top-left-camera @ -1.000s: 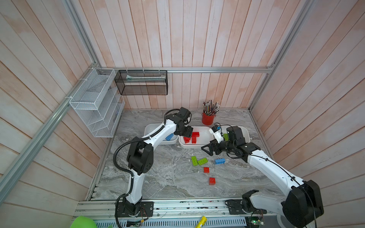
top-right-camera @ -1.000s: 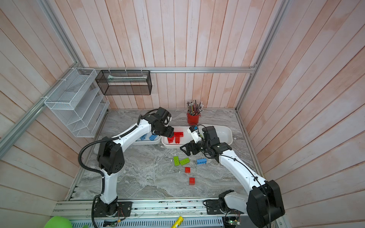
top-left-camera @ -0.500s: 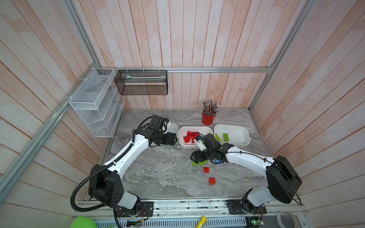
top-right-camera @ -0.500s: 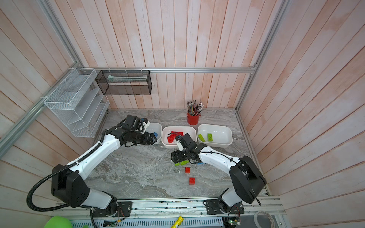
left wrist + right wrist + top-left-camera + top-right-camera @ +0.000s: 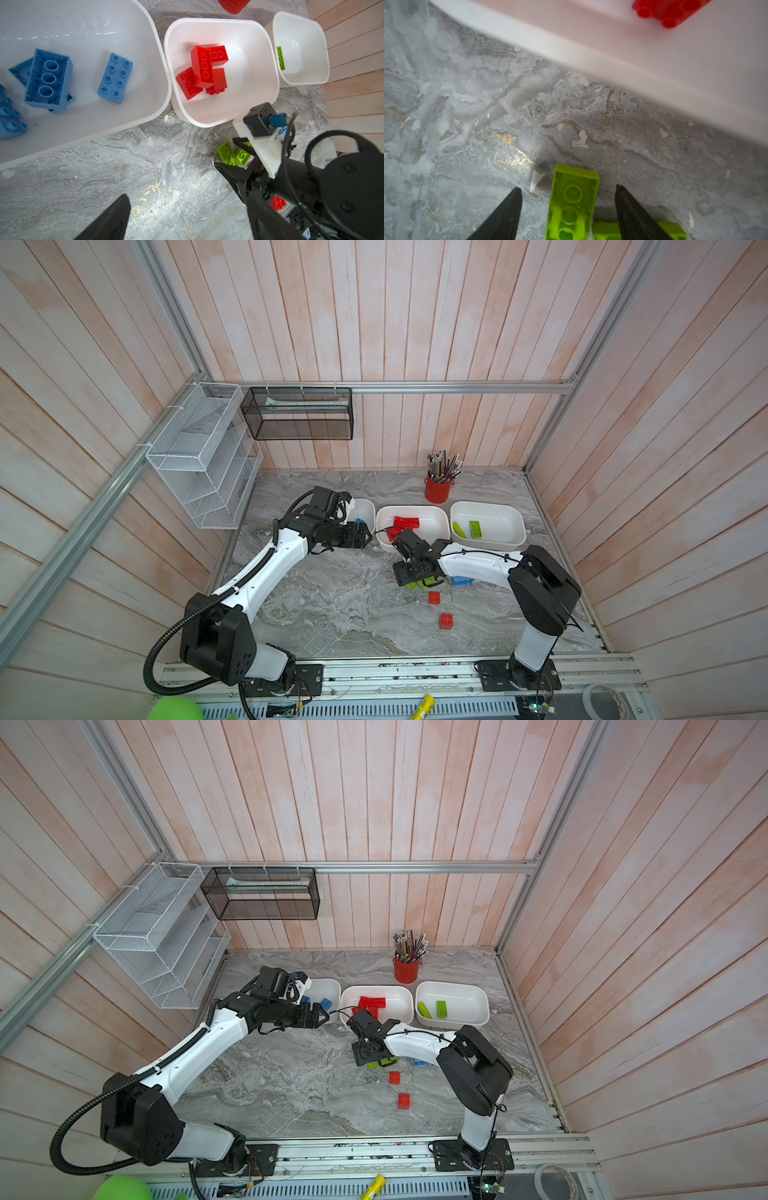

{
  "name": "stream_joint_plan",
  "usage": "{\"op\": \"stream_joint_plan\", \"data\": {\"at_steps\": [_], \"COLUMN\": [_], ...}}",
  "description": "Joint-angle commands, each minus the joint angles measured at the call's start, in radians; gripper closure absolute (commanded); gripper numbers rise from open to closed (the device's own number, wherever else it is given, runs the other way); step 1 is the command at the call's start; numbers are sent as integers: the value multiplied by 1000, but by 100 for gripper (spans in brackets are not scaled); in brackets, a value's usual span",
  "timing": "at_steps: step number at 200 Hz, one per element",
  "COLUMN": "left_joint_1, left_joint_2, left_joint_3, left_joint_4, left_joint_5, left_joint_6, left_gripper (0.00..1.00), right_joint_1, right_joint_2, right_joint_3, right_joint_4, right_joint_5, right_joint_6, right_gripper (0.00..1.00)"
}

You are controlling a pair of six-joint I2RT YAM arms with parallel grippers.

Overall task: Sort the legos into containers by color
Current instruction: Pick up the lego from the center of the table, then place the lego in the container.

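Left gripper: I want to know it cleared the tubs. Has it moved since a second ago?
Yes. The left gripper was over the red-brick tub; now it is off that tub's left end, over the table by the blue-brick tub's near corner.

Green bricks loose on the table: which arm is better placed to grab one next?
Right: the right gripper straddles a green brick, jaws open; the left gripper hangs by the blue-brick tub.

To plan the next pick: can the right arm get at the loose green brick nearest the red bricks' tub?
Probably yes: the right tool straddles that green brick, gaps on both sides. A second green brick close beside it might interfere.
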Motion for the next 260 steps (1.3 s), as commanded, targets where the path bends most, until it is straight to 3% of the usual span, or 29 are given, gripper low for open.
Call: {"op": "stream_joint_plan", "data": {"at_steps": [1, 39, 63, 113, 142, 184, 203, 226, 260], "left_joint_1": [7, 7, 9, 9, 7, -15, -30, -48, -57], "left_joint_2": [-30, -38, -48, -63, -80, -57, -51, -32, -17], "left_joint_3": [-25, -34, -43, -33, -38, -33, -24, -5, 5], "left_joint_4": [10, 10, 6, 14, 47, 62, 77, 85, 97], "left_joint_5": [3, 2, -6, 59, 123, 132, 136, 143, 145], "left_joint_6": [10, 10, 11, 0, -28, -40, -53, -61, -73], "left_gripper": [10, 10, 10, 9, 10, 10, 10, 10, 10], "right_joint_1": [25, 53, 61, -3, -114, -378, -486, -610, -712], "right_joint_2": [34, 70, 65, -113, -261, -351, -331, -266, -129], "right_joint_3": [27, 52, 52, 105, 73, 59, 69, 67, 114], "right_joint_4": [-48, -80, -94, -146, -141, -107, -97, -39, 13], "right_joint_5": [39, 46, 61, 72, 65, 39, 52, -15, -85], "right_joint_6": [45, 83, 89, 38, -9, -161, -228, -279, -339], "right_gripper": [38, 61, 71, 75, 75, 75, 75, 75, 75]}}
